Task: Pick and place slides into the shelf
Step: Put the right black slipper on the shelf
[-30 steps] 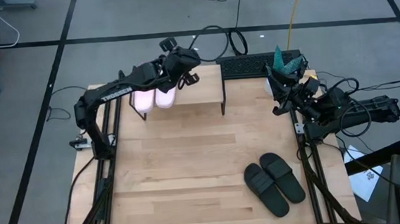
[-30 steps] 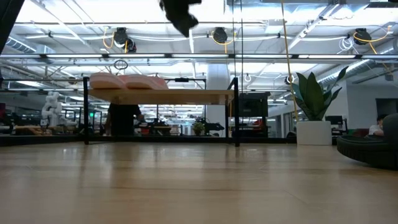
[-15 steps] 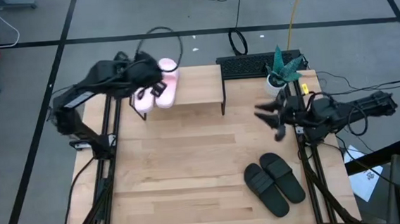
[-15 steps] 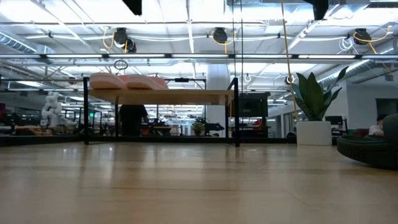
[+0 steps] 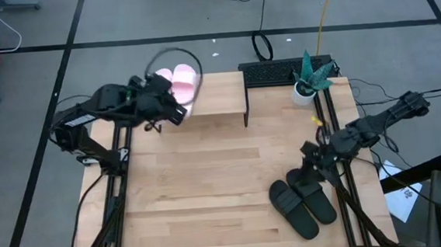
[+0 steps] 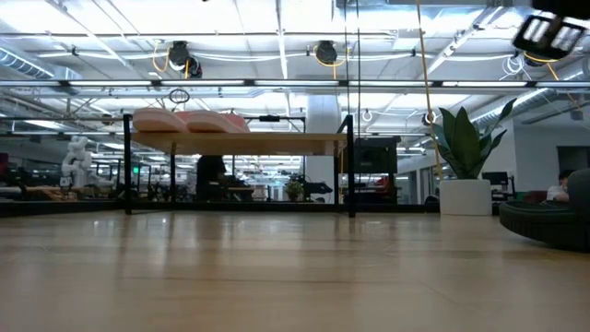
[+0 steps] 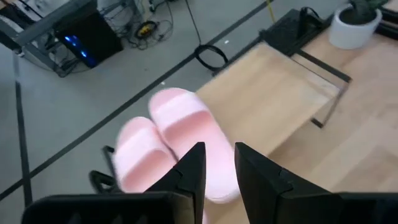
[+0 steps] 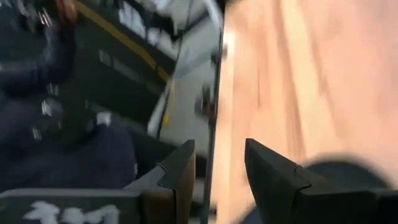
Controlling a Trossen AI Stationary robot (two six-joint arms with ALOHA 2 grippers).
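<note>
With the pale pink pair (image 5: 177,83) on the low light-wood shelf (image 5: 219,99), the right gripper (image 5: 310,162), fingers parted and empty, hovers near the soft, light-looking black rubber slides (image 5: 304,202), best pinched at the wide strap.

Pale pink slides (image 5: 177,83) on the light-wood shelf (image 5: 214,94), with black legs; black slides (image 5: 302,200) on the light-wood table (image 5: 202,195); green plant (image 5: 313,69) in a white pot (image 5: 303,93); dark arms; grey floor (image 5: 34,20) marked with black lines.
</note>
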